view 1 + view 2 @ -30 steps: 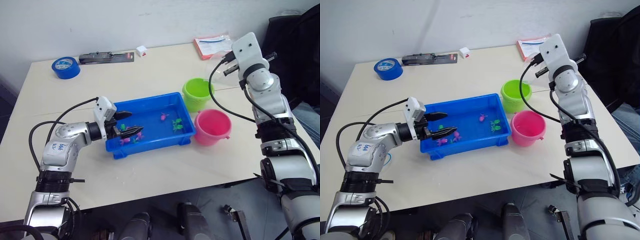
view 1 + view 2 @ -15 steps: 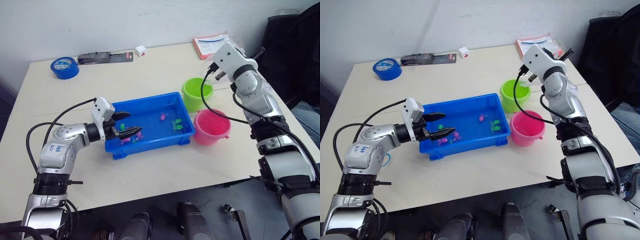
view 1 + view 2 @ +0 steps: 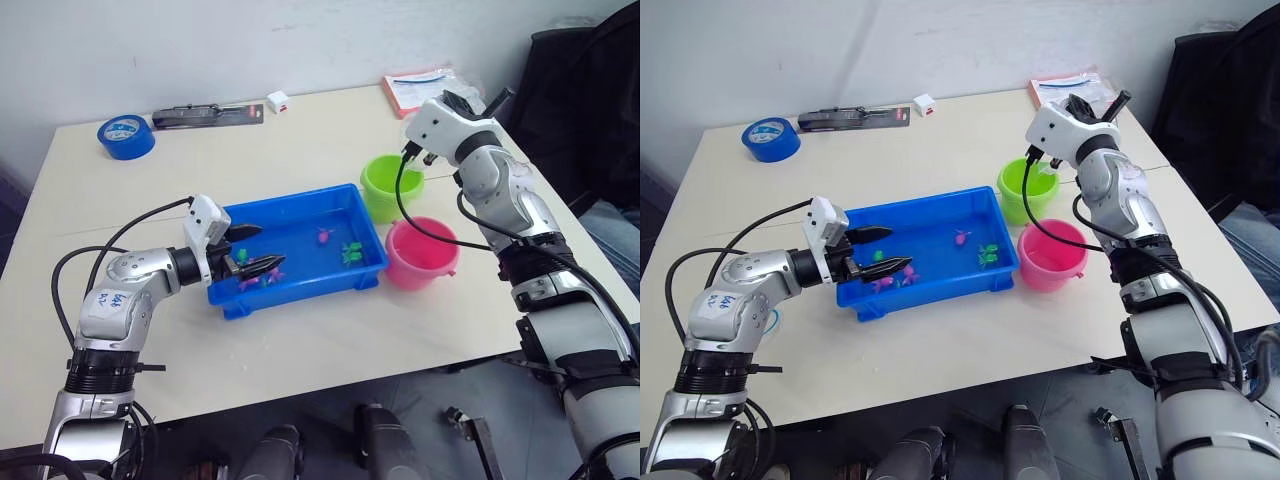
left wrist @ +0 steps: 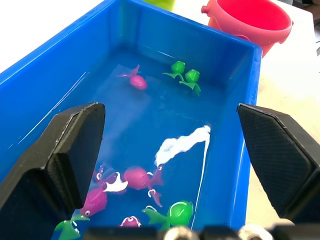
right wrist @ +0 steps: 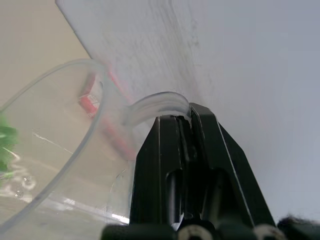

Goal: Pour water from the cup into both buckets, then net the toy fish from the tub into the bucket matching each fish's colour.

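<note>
On the far left corner of the pale rectangular table lies a roll of blue tape, with a long black flat tool beside it and a small white cube next along; none of these bears on the task. The left gripper hangs over the near-left end of the shallow rectangular bright blue plastic tub, its two black fingers spread apart and holding nothing. The tub holds water and the tiny plastic toy fish, magenta and green, grouped at both ends; all seen are in the tub, none in a pail. The small hoop net cannot be made out. Just beyond the tub's far-right corner stands the lime green round plastic bucket, and touching or nearly touching it on the near side the pink round plastic bucket. The right gripper is clamped on the side handle of the clear colourless plastic measuring cup, held above and just behind the green bucket, apparently tipped toward it. A red and white packet lies at the far right edge. Judgement: the pouring step is in hand at the green bucket; whether water has gone into either pail cannot be told. The pink bucket's fill and all netting appear to remain.
</note>
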You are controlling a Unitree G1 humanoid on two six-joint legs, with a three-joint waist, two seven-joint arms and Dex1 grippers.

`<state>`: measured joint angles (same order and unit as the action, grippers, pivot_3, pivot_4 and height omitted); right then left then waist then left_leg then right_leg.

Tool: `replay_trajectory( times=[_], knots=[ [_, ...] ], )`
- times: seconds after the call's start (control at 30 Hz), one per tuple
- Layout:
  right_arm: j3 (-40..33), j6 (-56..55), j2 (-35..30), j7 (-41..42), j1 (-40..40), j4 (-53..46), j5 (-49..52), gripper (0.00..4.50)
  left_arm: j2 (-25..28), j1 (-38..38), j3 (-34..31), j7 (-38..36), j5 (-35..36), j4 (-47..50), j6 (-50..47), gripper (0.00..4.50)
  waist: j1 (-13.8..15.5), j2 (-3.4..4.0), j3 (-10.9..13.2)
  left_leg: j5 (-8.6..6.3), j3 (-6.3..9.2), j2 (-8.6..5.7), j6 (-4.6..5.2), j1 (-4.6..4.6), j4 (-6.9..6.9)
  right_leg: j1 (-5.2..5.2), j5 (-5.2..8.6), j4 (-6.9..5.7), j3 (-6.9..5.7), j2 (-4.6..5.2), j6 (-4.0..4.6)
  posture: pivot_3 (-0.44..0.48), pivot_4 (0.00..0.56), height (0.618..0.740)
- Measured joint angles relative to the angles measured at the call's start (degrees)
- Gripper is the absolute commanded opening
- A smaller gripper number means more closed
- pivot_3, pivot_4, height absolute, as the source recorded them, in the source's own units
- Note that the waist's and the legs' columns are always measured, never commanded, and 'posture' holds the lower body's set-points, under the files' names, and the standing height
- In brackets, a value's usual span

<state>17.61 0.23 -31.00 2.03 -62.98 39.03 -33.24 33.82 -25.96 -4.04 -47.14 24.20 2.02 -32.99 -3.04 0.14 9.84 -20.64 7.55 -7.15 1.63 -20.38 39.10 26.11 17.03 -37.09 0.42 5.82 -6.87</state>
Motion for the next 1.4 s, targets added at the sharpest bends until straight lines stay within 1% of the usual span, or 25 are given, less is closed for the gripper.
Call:
replay_trajectory(
  times=[0.37,0.73,0.8,0.83,0.97,1.07,1.2,1.23,1.27,1.3,1.33,1.4],
  knots=[
    [0.1,-2.8,-0.5,-1.0,0.0,-0.2,-3.5,0.69,0.0,0.4,-0.4,0.0,0.6,0.7,0.0,4.5,-0.2,0.0,0.0,0.0,-0.28,0.0,0.0,-0.05,0.0,0.31,0.0,-0.29,0.18,-0.01,0.0,0.0,0.15,0.74],
    [-0.7,-2.4,0.2,-0.8,0.0,-0.2,-2.1,0.69,0.0,0.5,-0.5,0.0,0.7,1.7,0.0,4.5,-0.3,0.0,0.0,0.0,-0.31,0.01,0.0,-0.05,0.0,0.32,0.0,-0.3,0.2,-0.02,0.0,0.0,0.15,0.74],
    [-2.7,-1.1,1.4,0.0,0.1,-0.6,0.1,0.69,0.0,1.0,-0.5,-0.3,1.4,2.1,0.0,4.5,-0.3,0.0,0.0,0.0,-0.32,0.02,0.0,-0.05,0.01,0.32,0.0,-0.3,0.21,-0.03,0.0,0.0,0.15,0.74],
    [-4.9,0.6,2.5,0.7,0.2,-1.0,2.5,0.69,0.0,1.7,-0.6,-0.7,2.0,2.4,0.0,4.5,-0.3,0.0,0.0,0.0,-0.32,0.04,0.0,-0.05,0.01,0.32,0.0,-0.31,0.21,-0.04,0.0,0.0,0.15,0.74],
    [-10.9,5.9,3.1,2.7,0.7,-2.3,9.0,0.69,0.0,2.6,-0.6,-2.3,4.0,4.3,-0.2,4.5,-0.1,0.0,0.0,0.0,-0.31,0.02,0.0,-0.08,0.03,0.31,0.0,-0.31,0.2,-0.02,0.01,0.0,0.15,0.74],
    [-17.7,12.6,4.1,4.7,2.6,-6.9,15.9,0.69,0.0,3.1,-0.6,-3.9,5.2,5.4,-0.1,4.5,0.0,0.0,0.0,-0.01,-0.29,0.02,0.01,-0.08,0.04,0.3,0.0,-0.3,0.19,-0.02,0.01,0.0,0.15,0.74],
    [-25.6,23.6,4.2,7.5,8.2,-15.1,24.2,0.69,0.2,3.4,-0.5,-5.5,5.9,6.6,-0.1,4.5,0.2,0.0,0.0,-0.01,-0.3,0.02,0.01,-0.08,0.05,0.29,0.0,-0.31,0.2,-0.01,0.01,0.0,0.15,0.74],
    [-27.5,26.2,4.4,7.6,9.9,-17.2,26.0,0.69,0.2,3.4,-0.5,-5.6,5.9,6.6,-0.1,4.5,0.2,0.0,0.0,-0.01,-0.31,0.02,0.01,-0.08,0.04,0.29,0.0,-0.32,0.21,-0.01,0.01,0.0,0.15,0.74],
    [-31.4,30.3,5.1,7.4,12.5,-20.7,29.1,0.69,0.2,3.5,-0.4,-5.8,5.9,6.6,-0.1,4.5,0.3,-0.01,0.0,-0.01,-0.3,0.04,0.01,-0.08,0.05,0.29,0.0,-0.34,0.21,-0.01,0.01,0.0,0.15,0.74],
    [-32.8,31.8,5.5,7.1,13.3,-21.8,30.1,0.69,0.2,3.5,-0.4,-6.0,5.9,6.6,-0.1,4.5,0.3,0.0,0.0,-0.01,-0.31,0.04,0.01,-0.08,0.06,0.3,0.0,-0.34,0.21,-0.01,0.01,0.0,0.15,0.74],
    [-36.0,35.2,6.5,6.3,15.1,-24.4,32.5,0.69,0.1,3.5,-0.3,-6.2,5.9,6.6,-0.1,4.5,0.4,0.0,0.0,-0.01,-0.32,0.04,0.01,-0.08,0.06,0.3,0.0,-0.35,0.22,-0.01,0.01,0.0,0.15,0.74],
    [-39.2,39.3,7.3,4.9,17.3,-27.6,34.7,0.69,0.0,3.4,0.2,-6.6,5.9,6.6,-0.1,4.5,0.2,0.0,0.0,-0.01,-0.39,0.04,0.01,-0.08,0.05,0.33,0.0,-0.37,0.29,-0.02,0.01,0.0,0.15,0.74]
  ],
)
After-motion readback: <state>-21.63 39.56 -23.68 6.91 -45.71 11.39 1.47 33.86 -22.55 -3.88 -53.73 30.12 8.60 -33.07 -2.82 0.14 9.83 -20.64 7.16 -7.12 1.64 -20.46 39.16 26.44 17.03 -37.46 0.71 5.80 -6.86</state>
